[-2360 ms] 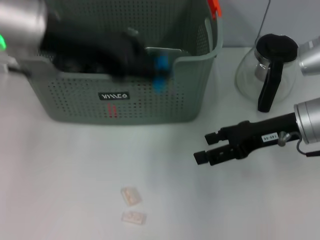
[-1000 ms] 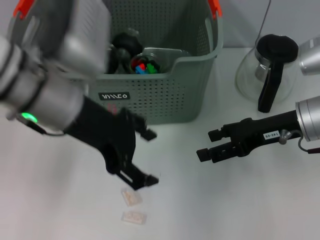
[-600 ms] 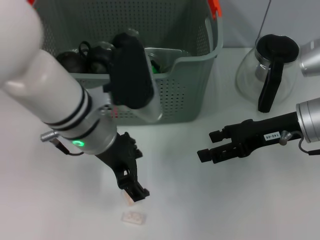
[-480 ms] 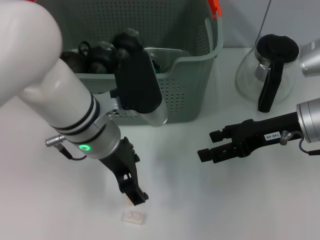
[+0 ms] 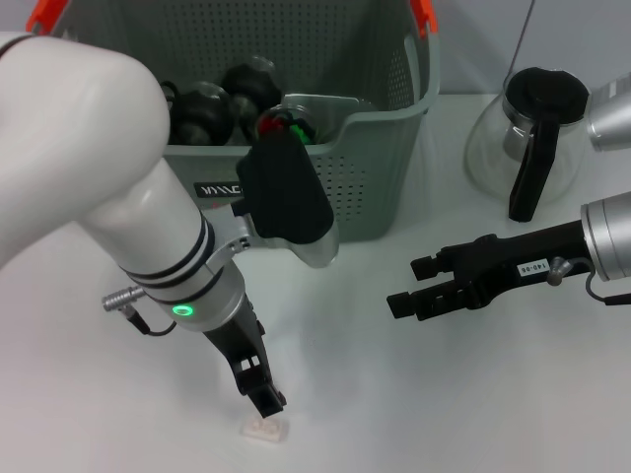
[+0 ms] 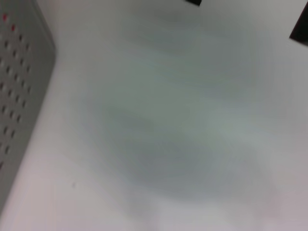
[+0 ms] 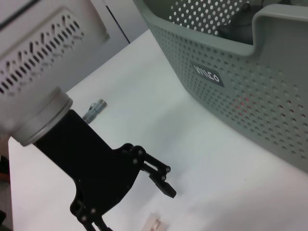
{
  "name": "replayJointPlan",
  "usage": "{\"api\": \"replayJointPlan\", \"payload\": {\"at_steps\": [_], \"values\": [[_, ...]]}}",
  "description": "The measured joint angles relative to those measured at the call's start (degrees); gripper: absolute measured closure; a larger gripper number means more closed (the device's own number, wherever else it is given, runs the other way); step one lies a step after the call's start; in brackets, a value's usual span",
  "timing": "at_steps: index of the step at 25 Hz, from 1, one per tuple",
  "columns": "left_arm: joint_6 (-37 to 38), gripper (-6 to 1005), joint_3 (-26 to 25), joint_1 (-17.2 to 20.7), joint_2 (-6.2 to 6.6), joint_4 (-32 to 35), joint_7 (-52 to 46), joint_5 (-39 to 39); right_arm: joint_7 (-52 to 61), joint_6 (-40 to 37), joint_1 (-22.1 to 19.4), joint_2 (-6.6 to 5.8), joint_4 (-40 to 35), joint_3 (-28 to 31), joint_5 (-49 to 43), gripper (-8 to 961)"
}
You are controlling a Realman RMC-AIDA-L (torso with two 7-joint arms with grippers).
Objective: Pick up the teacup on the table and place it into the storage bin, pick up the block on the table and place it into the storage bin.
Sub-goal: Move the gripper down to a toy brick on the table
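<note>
While the left gripper (image 5: 264,396) poises with jaws spread and empty, the block (image 5: 264,429) lies just beyond them at six o'clock, far nearer than the idle, open right gripper (image 5: 407,291).

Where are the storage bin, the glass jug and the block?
storage bin (image 5: 370,187), head view, front perforated wall.
glass jug (image 5: 490,148), head view, clear glass body.
block (image 5: 264,430), head view, pale top face.

— What sits at the far right of the white table (image 5: 394,414)?
— A glass jug (image 5: 520,143) with a black lid and black handle, upright.
— Anything behind it?
— Something shiny and metal (image 5: 611,110), perhaps another pot; it's cut off.
</note>
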Motion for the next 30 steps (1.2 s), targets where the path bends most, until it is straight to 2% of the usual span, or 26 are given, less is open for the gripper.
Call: {"api": "replayJointPlan", "payload": {"at_steps": [6, 22, 30], "values": [[-1.2, 101, 1.8, -0.2, -0.02, -1.7, -0.4, 0.3, -0.1, 0.1, 0.0, 0.0, 0.0, 0.1, 0.0, 26], [-3.3, 202, 2.6, -0.4, -0.01, -3.9, -0.2, 0.8, 0.0, 0.0, 0.0, 0.0, 0.0, 0.3, 0.0, 26], [-2.9, 380, 3.4, -0.5, 0.06, -3.9, 0.0, 0.8, 0.0, 0.4, 0.0, -0.06, 0.0, 0.3, 0.0, 25]]}}
